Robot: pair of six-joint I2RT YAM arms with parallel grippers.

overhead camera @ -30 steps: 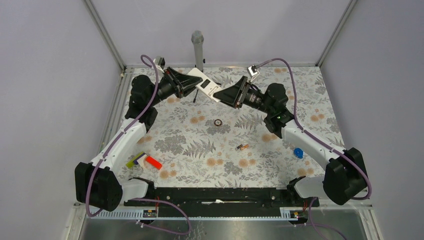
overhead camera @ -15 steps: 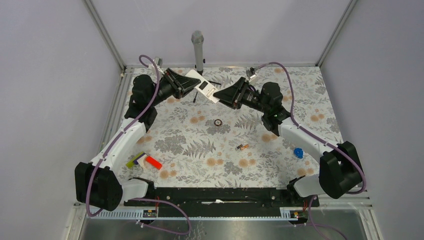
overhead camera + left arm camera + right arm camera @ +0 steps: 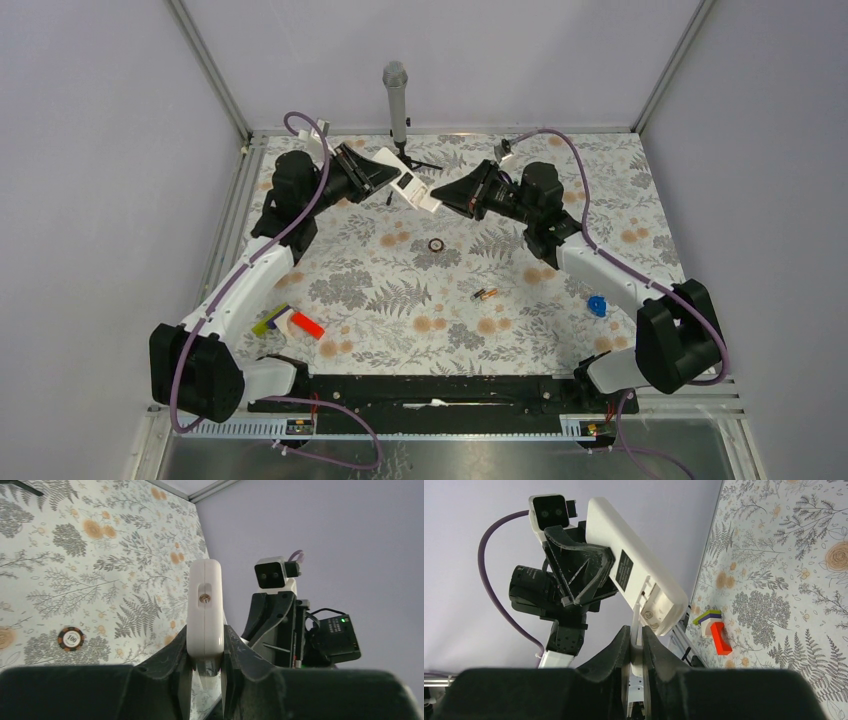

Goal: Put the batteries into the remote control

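Right wrist view: right gripper (image 3: pixel 636 642) has its fingers pinched together on a thin white plate standing edge-on at the end of the remote control (image 3: pixel 634 562). It looks like the battery cover (image 3: pixel 639 617), partly lifted off the white back, and a metal contact shows in the opened end beside it. At the other end, left gripper (image 3: pixel 205 647) is clamped on the remote, seen edge-on in the left wrist view, jaws tight on both white sides. Top view: the remote is held in the air between the two grippers at the far side of the table (image 3: pixel 400 330), near the microphone stand (image 3: pixel 397 100), not resting on the cloth. On the table the batteries (image 3: pixel 485 294) lie together, well apart from the remote and nearer the arm bases. A small dark-rimmed poker chip sits between them and the remote. Also there: red-and-white block (image 3: pixel 292 322) near the left arm and blue piece (image 3: pixel 597 306) near the right arm, neither involved. Step, my read: opening the battery compartment with no battery loaded yet, so early in the task. Next move likely needs the right gripper to draw the cover free of the back while the left braces the body, then set the cover down and go for a battery. Risks: the thin cover slipping from the pinch, or the remote twisting in the left grip. Cannot tell whether the cover is fully unlatched.
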